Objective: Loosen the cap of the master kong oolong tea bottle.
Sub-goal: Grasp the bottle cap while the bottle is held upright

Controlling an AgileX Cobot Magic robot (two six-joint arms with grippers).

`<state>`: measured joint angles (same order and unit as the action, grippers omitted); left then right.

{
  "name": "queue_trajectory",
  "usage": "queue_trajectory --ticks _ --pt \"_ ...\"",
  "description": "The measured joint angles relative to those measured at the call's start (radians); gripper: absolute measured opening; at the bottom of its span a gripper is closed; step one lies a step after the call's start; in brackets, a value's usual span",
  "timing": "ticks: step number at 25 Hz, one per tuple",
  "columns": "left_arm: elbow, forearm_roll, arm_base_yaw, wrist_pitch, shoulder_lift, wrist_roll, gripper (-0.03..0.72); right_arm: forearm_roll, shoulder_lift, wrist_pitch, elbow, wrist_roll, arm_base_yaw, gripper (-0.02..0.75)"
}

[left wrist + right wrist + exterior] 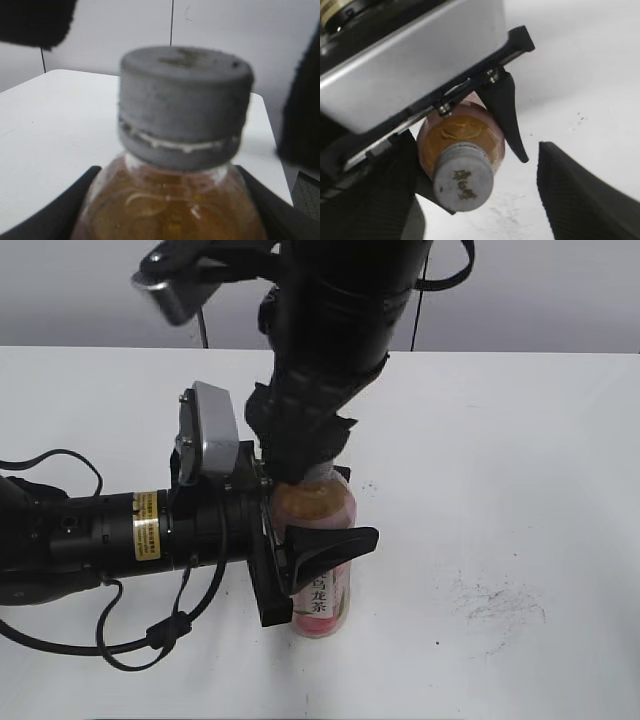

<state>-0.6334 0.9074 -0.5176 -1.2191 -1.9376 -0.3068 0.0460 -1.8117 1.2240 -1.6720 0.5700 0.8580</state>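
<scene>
On the white table [520,440], my left gripper [320,550] clamps the clear, slippery amber tea bottle [325,595]; right gripper [475,195] stands released around its small ridged grey cap [463,176], the place to grip.

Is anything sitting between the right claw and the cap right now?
Nothing visible. In the right wrist view the cap sits bare between the right claw's spread fingers. The left claw holds the bottle lower down, below the cap.

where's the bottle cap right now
The cap sits on top of the tea bottle, which stands near the middle of the white table, gripped by the left claw. The open right claw hangs over it, not touching.
</scene>
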Motion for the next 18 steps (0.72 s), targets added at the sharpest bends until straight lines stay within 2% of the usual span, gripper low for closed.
queue_trajectory --ticks 6,12,14,18 --pt "0.000 0.000 0.000 0.000 0.000 0.000 0.446 0.005 0.000 0.000 0.006 -0.375 -0.003 0.560" --pt "0.000 0.000 0.000 0.000 0.000 0.000 0.446 0.008 0.000 0.000 0.052 -0.484 -0.013 0.539" --pt "0.000 0.000 0.000 0.000 0.000 0.000 0.446 0.008 0.000 0.000 0.052 -0.487 -0.013 0.487" --pt "0.000 -0.003 0.000 0.001 0.000 0.000 0.446 0.004 0.000 0.000 0.052 -0.487 -0.013 0.333"
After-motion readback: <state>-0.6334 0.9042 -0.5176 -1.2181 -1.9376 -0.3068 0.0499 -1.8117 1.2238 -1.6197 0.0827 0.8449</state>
